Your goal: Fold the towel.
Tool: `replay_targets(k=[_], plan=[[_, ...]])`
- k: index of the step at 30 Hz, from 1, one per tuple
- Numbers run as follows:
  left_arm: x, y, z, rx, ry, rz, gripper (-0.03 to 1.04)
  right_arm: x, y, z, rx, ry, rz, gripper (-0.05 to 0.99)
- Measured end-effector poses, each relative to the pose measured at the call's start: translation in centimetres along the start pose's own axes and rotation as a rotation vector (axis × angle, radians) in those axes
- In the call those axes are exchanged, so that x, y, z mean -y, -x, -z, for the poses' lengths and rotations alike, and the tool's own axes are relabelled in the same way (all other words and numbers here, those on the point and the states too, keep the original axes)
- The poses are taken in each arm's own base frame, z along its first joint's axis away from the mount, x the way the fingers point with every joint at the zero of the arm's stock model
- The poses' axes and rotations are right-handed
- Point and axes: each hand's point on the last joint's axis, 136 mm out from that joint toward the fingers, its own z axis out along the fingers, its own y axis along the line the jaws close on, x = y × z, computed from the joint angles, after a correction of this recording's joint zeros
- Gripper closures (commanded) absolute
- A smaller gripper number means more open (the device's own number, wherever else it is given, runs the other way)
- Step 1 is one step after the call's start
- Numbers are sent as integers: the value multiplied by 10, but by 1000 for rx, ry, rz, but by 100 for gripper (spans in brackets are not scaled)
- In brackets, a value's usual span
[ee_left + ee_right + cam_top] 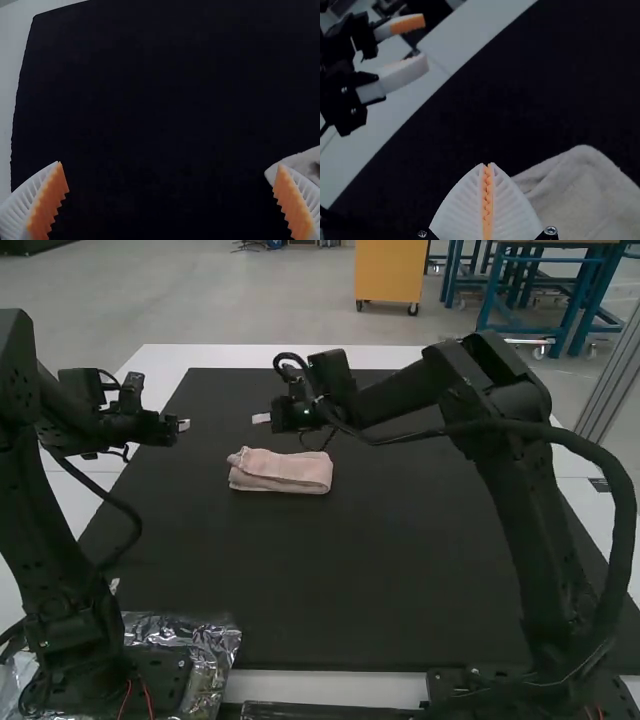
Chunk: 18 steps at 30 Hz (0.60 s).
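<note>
Well, your pale pink towel (280,478) lies folded into a compact oblong on the black mat (380,590), toward its far side in the high view, with a small bunched bump at the end nearer the left arm. How many layers it has, you can't tell from here. Just past that end, on the towel's far side, you have the right gripper (262,418), its fingers pressed together with the orange pads (488,200) meeting and no cloth between them; the right wrist view puts a rounded corner of the towel just beside them. The left gripper (183,425) is farther out, near the mat's left edge in the high view, apart from the towel, and its own wrist view shows you the white ribbed fingers (25,205) spread wide with nothing between them (a bit of towel peeks out by one of them there). Outward again, the mat lies on a white table (250,355), and crinkled silvery plastic wrap (212,642) sits beside the left arm's base (150,680).
</note>
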Motion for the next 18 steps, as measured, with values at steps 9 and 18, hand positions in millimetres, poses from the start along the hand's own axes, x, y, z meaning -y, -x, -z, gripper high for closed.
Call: replay_targets(k=[9, 18], plan=[[-2, 0, 0, -1, 11, -1, 4, 30, -11, 6, 56, -18, 15, 96], [-9, 38, 14, 93, 163, -87, 4, 53, -50, -14, 45, -20, 4, 96]])
